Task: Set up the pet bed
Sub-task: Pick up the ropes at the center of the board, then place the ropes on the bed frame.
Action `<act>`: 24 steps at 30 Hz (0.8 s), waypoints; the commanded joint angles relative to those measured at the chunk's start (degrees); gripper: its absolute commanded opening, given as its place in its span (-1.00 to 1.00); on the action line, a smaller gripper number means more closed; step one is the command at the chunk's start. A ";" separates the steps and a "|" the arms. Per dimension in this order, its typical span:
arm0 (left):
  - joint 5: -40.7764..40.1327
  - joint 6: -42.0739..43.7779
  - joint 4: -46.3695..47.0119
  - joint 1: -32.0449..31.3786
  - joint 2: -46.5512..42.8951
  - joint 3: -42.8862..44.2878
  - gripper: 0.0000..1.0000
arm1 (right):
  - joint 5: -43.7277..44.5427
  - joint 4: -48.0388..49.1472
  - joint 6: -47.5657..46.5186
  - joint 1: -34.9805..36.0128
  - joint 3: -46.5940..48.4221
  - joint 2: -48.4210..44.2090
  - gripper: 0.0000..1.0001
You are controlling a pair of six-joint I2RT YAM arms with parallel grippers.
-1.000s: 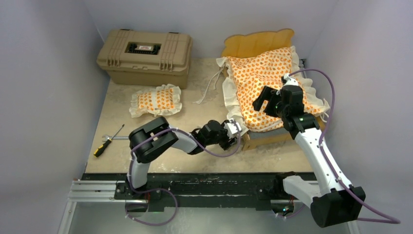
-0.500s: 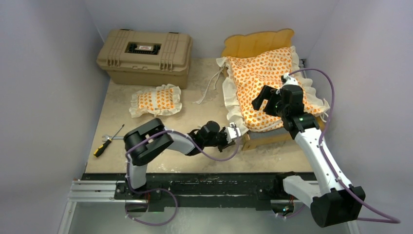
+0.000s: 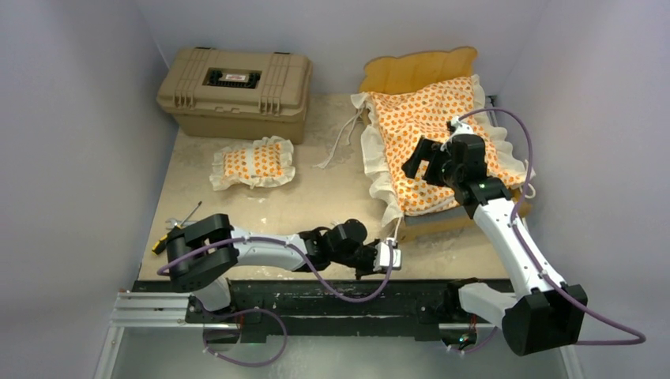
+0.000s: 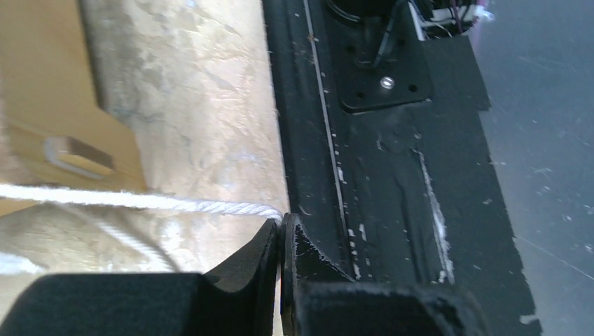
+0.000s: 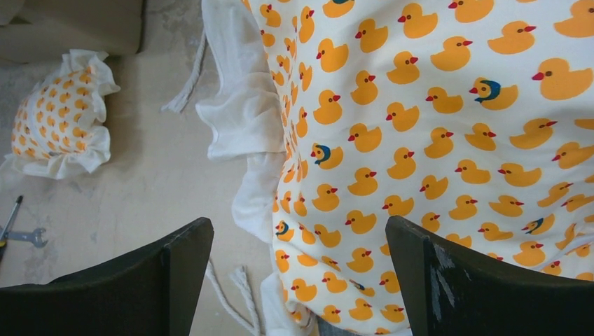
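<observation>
Pulling the tie cord (image 4: 175, 203) toward the table (image 3: 316, 197) near edge, left gripper (image 4: 281, 225) having just clamped it. Right gripper (image 5: 298, 234) is hovering wide-open over the mattress (image 5: 434, 140); probably tensioning for tying.

No text can be read in any view; the one label (image 3: 234, 76), a small white-and-red strip in the black recess on the lid of the tan case (image 3: 197, 91) at far left, is too small to make out.

A tan hard case (image 3: 234, 91) sits shut at the far left of the mottled beige counter (image 3: 316, 197). Near the left edge lie a yellow-handled screwdriver (image 3: 161, 244) and a small wrench (image 5: 28, 236).
</observation>
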 commanded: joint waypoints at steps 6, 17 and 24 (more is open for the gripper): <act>0.56 -1.55 -4.09 -2.14 -3.02 0.32 -1.00 | -1.69 0.93 -3.03 0.05 -0.77 0.98 0.98; -16.00 -4.95 3.61 0.93 -6.56 -3.70 0.13 | -0.91 -0.13 -3.13 0.06 -0.04 -0.53 0.98; -15.61 -4.73 6.86 6.41 3.45 3.00 0.20 | -1.20 0.16 -3.05 0.00 -0.46 -0.79 0.98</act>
